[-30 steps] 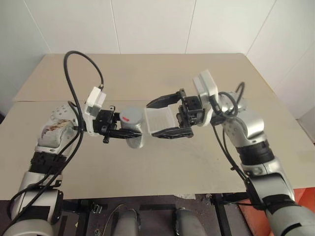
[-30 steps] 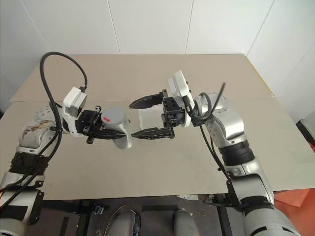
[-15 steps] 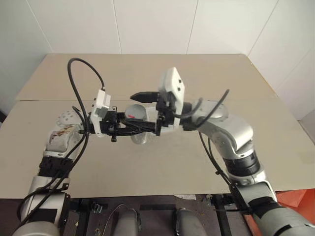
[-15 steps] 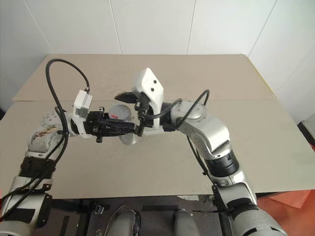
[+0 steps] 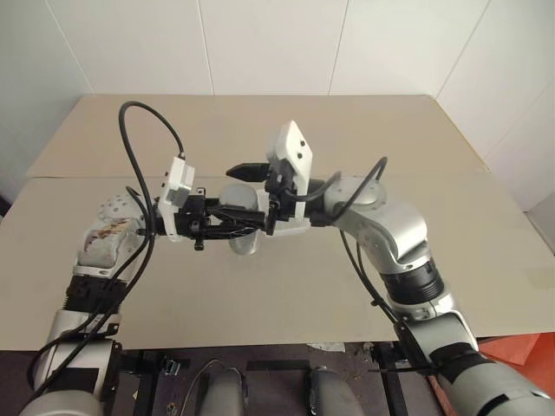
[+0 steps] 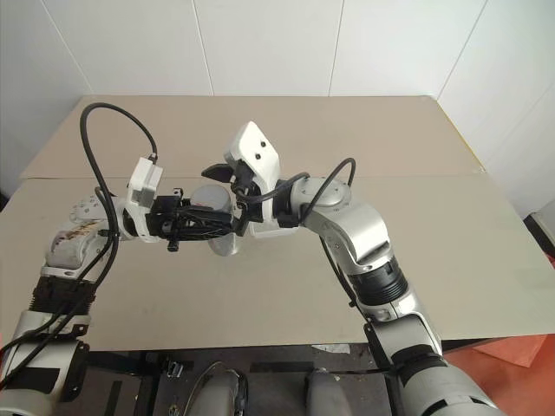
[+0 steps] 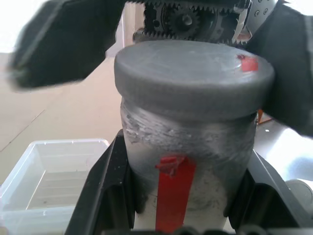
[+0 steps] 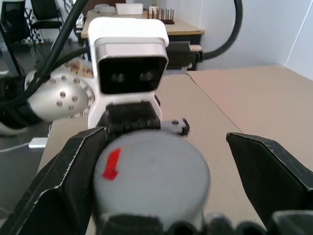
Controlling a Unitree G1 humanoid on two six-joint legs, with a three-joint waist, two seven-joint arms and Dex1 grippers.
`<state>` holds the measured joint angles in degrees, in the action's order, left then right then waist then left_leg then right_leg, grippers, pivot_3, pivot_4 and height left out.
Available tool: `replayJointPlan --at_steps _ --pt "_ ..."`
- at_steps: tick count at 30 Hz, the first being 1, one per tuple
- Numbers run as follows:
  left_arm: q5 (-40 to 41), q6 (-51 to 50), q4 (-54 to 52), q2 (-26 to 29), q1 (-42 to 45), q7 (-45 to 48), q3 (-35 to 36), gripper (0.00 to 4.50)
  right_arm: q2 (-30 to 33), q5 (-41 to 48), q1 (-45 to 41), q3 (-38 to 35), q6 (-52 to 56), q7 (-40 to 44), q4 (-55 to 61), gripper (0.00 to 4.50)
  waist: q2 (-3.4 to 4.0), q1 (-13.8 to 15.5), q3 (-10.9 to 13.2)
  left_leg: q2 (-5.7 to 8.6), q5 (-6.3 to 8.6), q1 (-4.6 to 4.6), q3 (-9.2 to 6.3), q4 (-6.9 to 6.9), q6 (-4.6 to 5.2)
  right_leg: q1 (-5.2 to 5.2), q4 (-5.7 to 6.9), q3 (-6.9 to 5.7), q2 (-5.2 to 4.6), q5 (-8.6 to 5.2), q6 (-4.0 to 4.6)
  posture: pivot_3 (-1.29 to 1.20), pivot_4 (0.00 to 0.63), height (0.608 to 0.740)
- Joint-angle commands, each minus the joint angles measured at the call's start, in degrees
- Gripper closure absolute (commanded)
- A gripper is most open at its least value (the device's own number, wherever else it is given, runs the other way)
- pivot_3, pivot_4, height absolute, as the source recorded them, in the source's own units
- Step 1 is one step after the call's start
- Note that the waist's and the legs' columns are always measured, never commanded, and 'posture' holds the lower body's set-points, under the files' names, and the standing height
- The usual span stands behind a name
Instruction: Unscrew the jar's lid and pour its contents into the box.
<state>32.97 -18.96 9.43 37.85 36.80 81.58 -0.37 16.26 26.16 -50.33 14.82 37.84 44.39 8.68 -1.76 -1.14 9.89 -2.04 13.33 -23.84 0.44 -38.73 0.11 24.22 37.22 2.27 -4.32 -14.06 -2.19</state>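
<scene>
The right end effector [image 8: 161,196], fingers spread, has swung from the jar's 3 o'clock to straddle the lid [image 7: 193,78] of the jar [image 7: 188,161], clamped in the closed left end effector [image 5: 251,221] above the beige desk [image 5: 434,147] before white walls.

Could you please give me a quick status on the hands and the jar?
Left hand shut on the jar, held off the table. Right hand open, fingers straddling the lid, not gripping. Lid still on. Box beside the jar; nothing in the way.

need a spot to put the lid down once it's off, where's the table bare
The table is bare along its far edge and at the right, beyond the right arm. The middle is crowded: the left gripper holds the jar there, the right gripper straddles its lid, above the box.
</scene>
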Motion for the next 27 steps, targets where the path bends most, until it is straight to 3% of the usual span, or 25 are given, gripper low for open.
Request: replayJointPlan --at_steps 1,13,19,27 --pt "2.9 -0.2 -3.9 2.0 -0.6 3.4 2.9 2.58 3.0 -0.3 1.0 -5.1 -1.6 0.0 0.1 0.03 0.0 0.0 0.0 0.0 0.0 0.0 0.0 0.0 0.0 0.0 0.0 0.0 0.0 0.0 0.0 0.0 0.15 0.74" --pt "4.2 -1.9 -5.9 4.7 -2.9 4.8 5.4 2.58 8.4 1.4 4.3 -9.4 -2.7 2.8 1.5 0.03 0.0 0.2 0.0 0.0 0.0 0.0 0.0 0.01 0.0 -0.03 -0.03 -0.02 0.0 0.0 0.0 0.0 0.15 0.74" --pt "1.9 0.0 -2.4 2.0 -0.6 2.7 4.1 2.58 11.1 3.9 6.3 -9.8 -2.3 6.8 6.2 0.03 0.0 0.2 0.0 0.0 0.0 0.0 0.01 0.01 0.0 -0.04 -0.05 0.0 -0.01 0.0 0.0 0.0 0.15 0.74" --pt "-0.9 2.9 1.1 -2.2 1.6 2.7 2.0 2.58 5.7 5.1 3.1 -5.8 0.2 4.2 9.6 0.03 0.0 -0.1 0.0 0.0 0.0 0.0 0.0 -0.01 0.0 -0.02 -0.01 0.01 0.01 0.0 0.0 0.0 0.15 0.74"
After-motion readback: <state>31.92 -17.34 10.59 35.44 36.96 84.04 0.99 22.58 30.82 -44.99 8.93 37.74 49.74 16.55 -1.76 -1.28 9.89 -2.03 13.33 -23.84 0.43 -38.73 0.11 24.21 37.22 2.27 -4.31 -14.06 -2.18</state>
